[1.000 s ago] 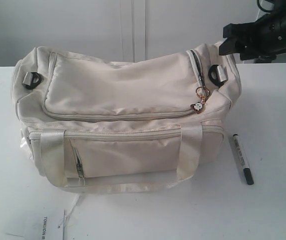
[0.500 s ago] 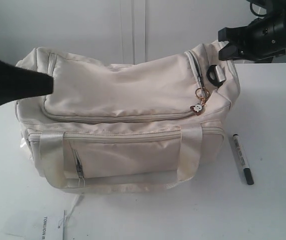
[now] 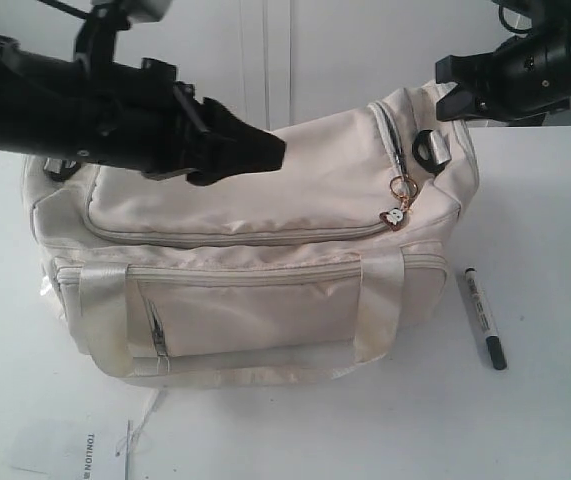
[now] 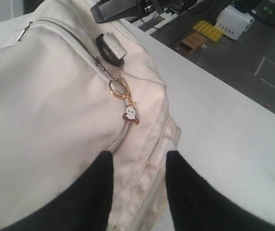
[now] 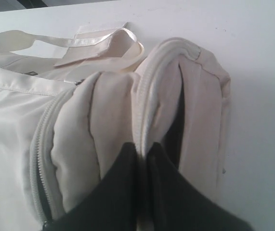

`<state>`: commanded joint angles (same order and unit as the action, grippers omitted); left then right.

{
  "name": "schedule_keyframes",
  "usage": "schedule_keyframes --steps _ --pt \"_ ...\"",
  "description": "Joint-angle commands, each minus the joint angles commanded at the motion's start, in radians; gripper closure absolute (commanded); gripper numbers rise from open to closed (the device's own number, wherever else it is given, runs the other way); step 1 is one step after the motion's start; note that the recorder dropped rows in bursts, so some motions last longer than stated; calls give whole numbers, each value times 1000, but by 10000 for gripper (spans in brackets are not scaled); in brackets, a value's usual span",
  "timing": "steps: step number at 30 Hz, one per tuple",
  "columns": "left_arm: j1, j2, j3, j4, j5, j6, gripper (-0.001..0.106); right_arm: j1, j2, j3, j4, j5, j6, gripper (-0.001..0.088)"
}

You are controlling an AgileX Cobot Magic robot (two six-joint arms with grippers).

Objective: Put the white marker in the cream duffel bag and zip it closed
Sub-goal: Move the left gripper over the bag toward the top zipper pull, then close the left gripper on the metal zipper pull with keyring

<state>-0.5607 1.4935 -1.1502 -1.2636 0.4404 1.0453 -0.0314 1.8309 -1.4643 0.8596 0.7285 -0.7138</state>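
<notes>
Slim black-capped white marker [image 3: 485, 318] lies on the white table [image 3: 555, 400] beside the soft cream duffel bag [image 3: 265, 195], apart from both pincers: left pincer [image 4: 138, 159] open over the bag, right pincer [image 5: 142, 150] clamped on its fabric.

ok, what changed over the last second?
Left pincer swung in from the left over the cream duffel bag, open. Right pincer closed on a fabric fold at the bag's end. White marker and bag stayed put.

On my feed the room's just a plain white worktop [image 3: 555, 430] against a pale wall [image 3: 345, 50] with vertical seams, plus dark floor [image 4: 272, 48] with pale lines, a yellow block [image 4: 207, 30] and a white box [image 4: 233, 19].
</notes>
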Motion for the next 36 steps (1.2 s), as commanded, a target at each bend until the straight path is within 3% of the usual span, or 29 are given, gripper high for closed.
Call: schedule_keyframes --steps 9,19,26,29,33,36 --pt "-23 171 -161 -21 37 -68 582 0 0 0 0 0 0 868" --pt "-27 258 -235 -21 57 -133 582 0 0 0 0 -2 0 868" --pt "-80 303 -298 -19 6 -132 582 0 0 0 0 -5 0 868" --pt "-82 331 -330 -19 -2 -149 537 0 0 0 0 -5 0 868" --pt "-82 355 -368 -14 2 -196 396 0 0 0 0 -5 0 868" --pt "-82 379 -397 -14 40 -196 396 0 0 0 0 -5 0 868"
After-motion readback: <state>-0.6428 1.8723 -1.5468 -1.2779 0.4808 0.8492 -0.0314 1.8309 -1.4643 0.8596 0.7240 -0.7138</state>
